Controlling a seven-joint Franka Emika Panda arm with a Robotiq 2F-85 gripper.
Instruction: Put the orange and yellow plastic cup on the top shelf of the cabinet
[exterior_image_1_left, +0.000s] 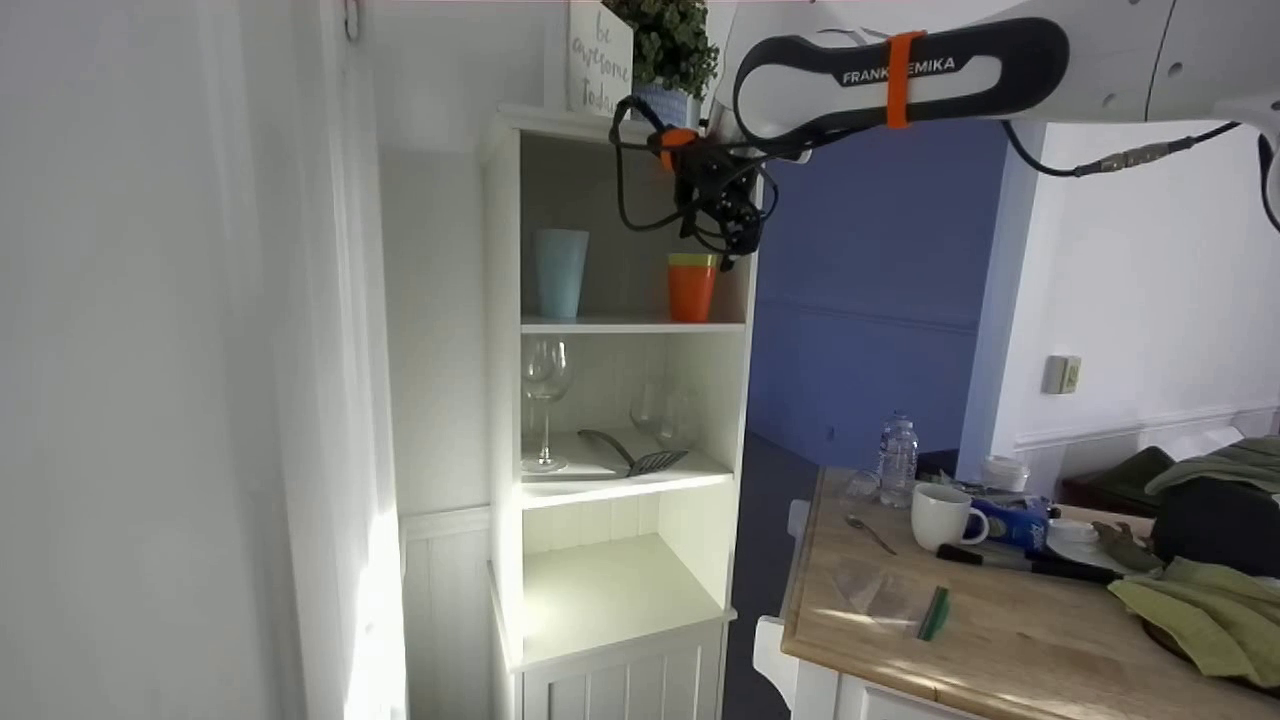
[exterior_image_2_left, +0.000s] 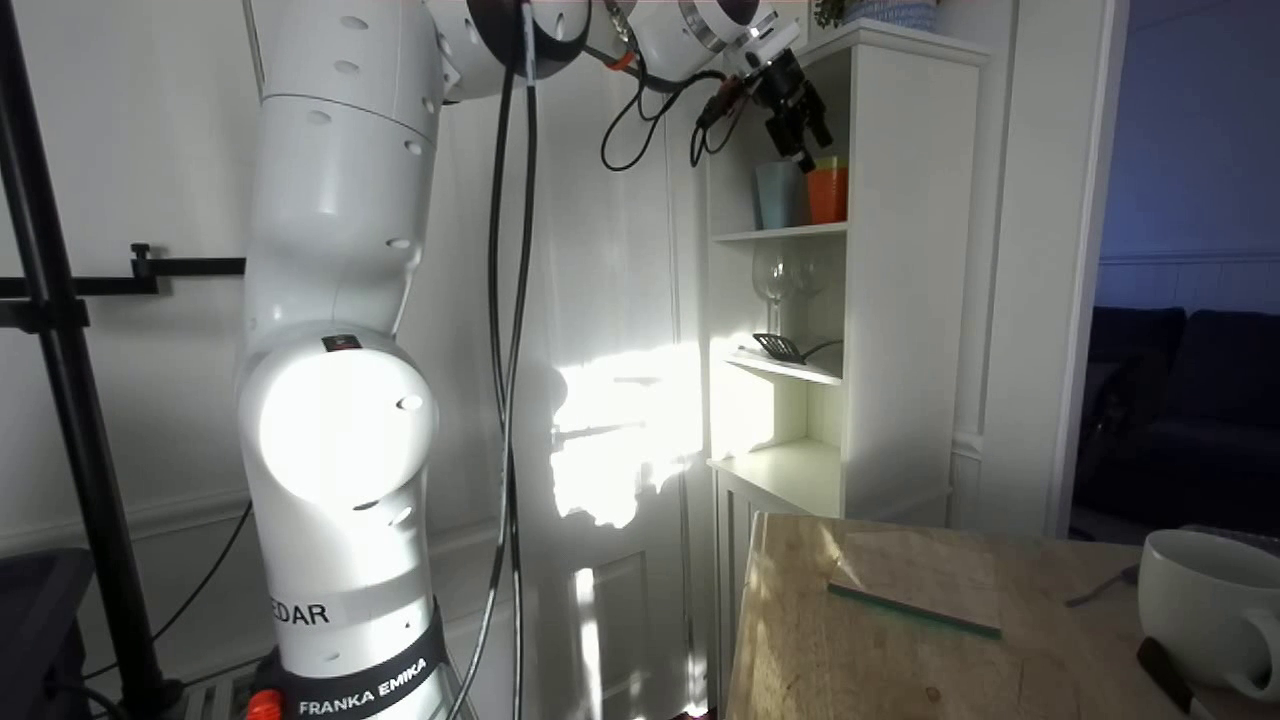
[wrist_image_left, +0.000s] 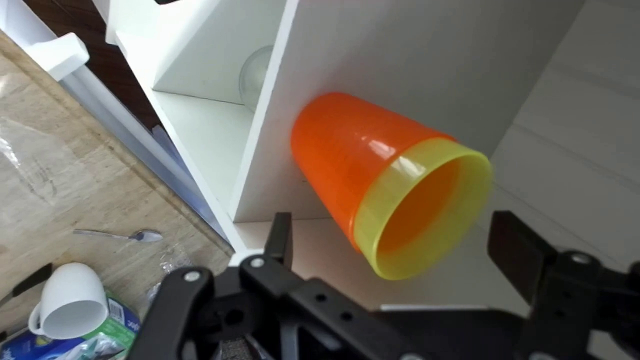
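The orange cup with a yellow rim stands upright on the top shelf (exterior_image_1_left: 630, 326) of the white cabinet (exterior_image_1_left: 503, 400). The cup shows in both exterior views (exterior_image_1_left: 691, 292) (exterior_image_2_left: 828, 192), near the shelf's side wall. In the wrist view the cup (wrist_image_left: 350, 150) has its open rim facing the camera. My gripper (exterior_image_1_left: 716, 250) is just above the cup in both exterior views (exterior_image_2_left: 815, 153). In the wrist view the gripper (wrist_image_left: 393, 218) is open, its fingers apart on either side of the rim with visible gaps. It holds nothing.
A taller light blue cup (exterior_image_1_left: 561, 273) stands on the same shelf. The shelf below holds a wine glass (exterior_image_1_left: 546, 380) and a black spatula (exterior_image_1_left: 655, 462). A plant (exterior_image_1_left: 665, 45) and a sign (exterior_image_1_left: 600, 60) stand on the cabinet. A white mug (exterior_image_1_left: 938, 515) is on the wooden table (exterior_image_1_left: 1000, 640).
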